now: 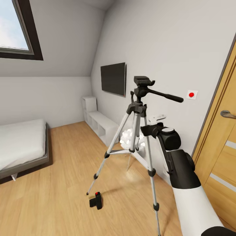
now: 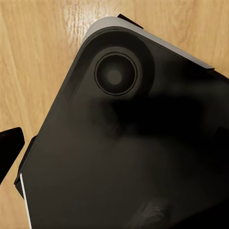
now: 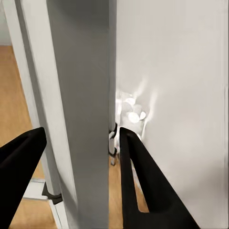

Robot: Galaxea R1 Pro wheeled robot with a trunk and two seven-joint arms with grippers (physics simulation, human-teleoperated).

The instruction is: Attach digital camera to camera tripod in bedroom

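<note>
The camera tripod [image 1: 137,131] stands in the middle of the bedroom's wood floor, silver-white legs spread, with its dark pan head [image 1: 143,82] and long handle on top. The digital camera [image 1: 96,200], small and black with a red button, lies on the floor between the front legs. My right gripper [image 1: 148,128] reaches the tripod's right-hand leg high up. In the right wrist view the gripper [image 3: 83,136] has that leg [image 3: 81,95] between its fingers, both tips against its sides. One dark finger [image 2: 9,150] of my left gripper hangs over the floor, far from the other.
A white floor lamp [image 1: 131,139] glows behind the tripod by the wall. White cube shelves [image 1: 98,123] and a wall TV [image 1: 113,78] are at the back, the low bed [image 1: 23,144] at left, a wooden door [image 1: 223,154] at right. My dark base [image 2: 129,143] lies under the left wrist.
</note>
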